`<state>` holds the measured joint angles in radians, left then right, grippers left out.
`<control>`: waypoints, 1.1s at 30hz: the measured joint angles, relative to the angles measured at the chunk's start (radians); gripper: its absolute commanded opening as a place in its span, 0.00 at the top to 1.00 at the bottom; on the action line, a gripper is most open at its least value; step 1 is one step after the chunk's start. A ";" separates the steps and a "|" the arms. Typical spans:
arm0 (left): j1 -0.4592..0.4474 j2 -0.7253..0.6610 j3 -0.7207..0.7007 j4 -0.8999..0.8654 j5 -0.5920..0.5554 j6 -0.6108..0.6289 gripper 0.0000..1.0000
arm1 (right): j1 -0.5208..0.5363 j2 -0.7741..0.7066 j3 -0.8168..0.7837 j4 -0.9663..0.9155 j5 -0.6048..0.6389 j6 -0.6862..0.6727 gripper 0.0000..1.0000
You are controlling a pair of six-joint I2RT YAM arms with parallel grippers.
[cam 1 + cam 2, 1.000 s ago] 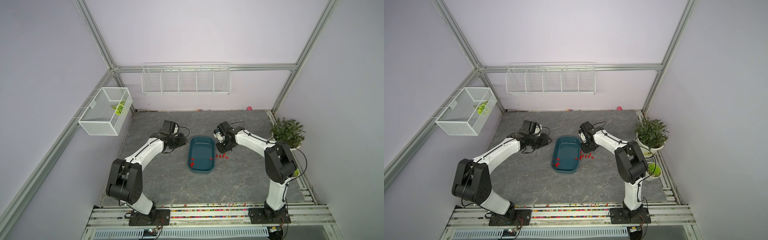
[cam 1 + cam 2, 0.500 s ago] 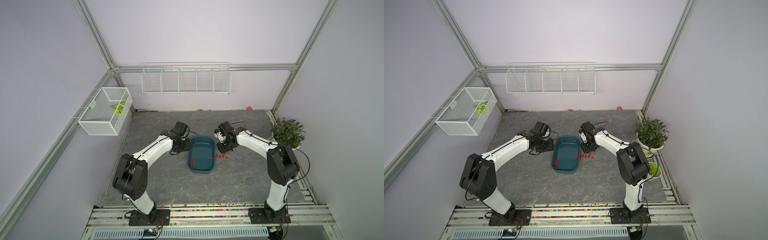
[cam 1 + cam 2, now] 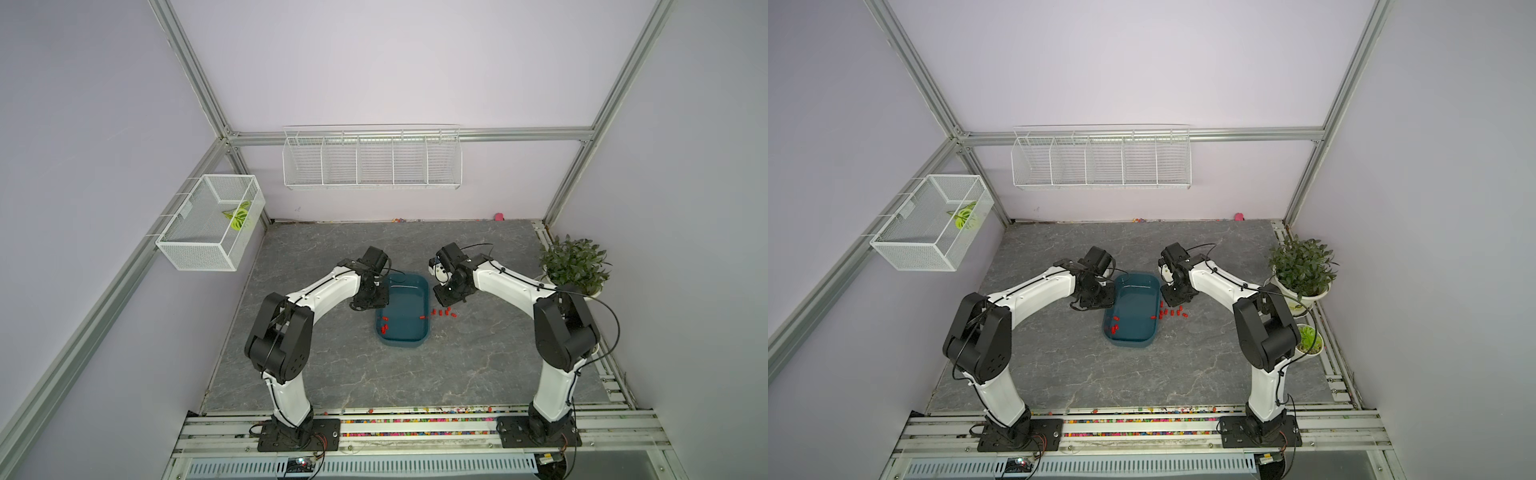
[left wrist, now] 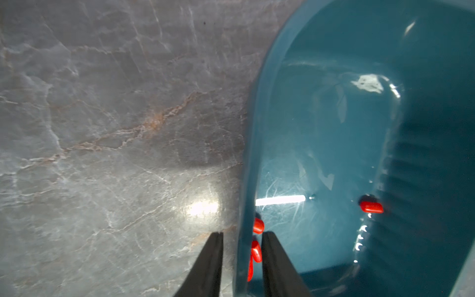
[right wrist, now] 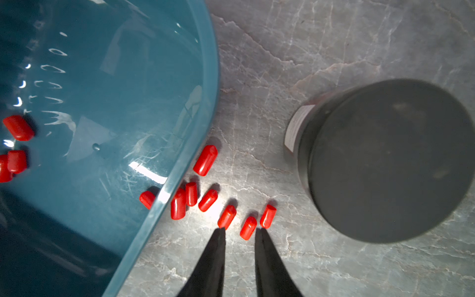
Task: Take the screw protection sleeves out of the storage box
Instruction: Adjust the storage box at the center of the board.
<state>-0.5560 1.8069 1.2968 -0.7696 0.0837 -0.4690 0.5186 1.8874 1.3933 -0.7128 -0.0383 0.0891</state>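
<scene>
The teal storage box (image 3: 405,297) (image 3: 1136,301) lies mid-table between both arms. Three red screw protection sleeves (image 5: 18,127) lie along its left inner wall and one (image 4: 371,207) against its right wall. Several more sleeves (image 5: 205,159) (image 3: 442,312) lie on the stone just outside the right wall. My left gripper (image 4: 243,234) (image 3: 376,299) is open and straddles the box's left wall (image 4: 244,180), one finger outside, one inside, with three sleeves (image 4: 256,250) beside the inner finger. My right gripper (image 5: 240,230) (image 3: 446,297) is narrowly open over the table, the end of one sleeve (image 5: 248,227) between its tips.
A black round canister (image 5: 385,159) stands close to the right gripper. A potted plant (image 3: 573,266) sits at the right edge. White wire baskets (image 3: 372,158) (image 3: 212,220) hang on the walls. Coloured beads (image 3: 415,419) line the front rail.
My left arm has swung right, up to the box's left wall, and its jaws have narrowed around that wall. The right arm has barely moved.
</scene>
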 measured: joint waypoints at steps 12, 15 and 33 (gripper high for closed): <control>-0.010 0.022 0.017 -0.035 -0.001 0.012 0.86 | 0.000 0.000 0.000 0.000 -0.006 0.000 0.76; -0.014 0.033 0.036 -0.050 -0.002 0.017 0.95 | 0.000 0.000 0.000 0.000 -0.008 0.000 0.76; -0.014 0.150 0.323 -0.314 0.057 0.113 1.00 | -0.001 0.000 -0.008 -0.001 -0.018 0.000 0.76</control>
<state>-0.5701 1.9568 1.6199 -1.0840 0.1406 -0.3565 0.5175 1.8874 1.3857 -0.7139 -0.0563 0.0887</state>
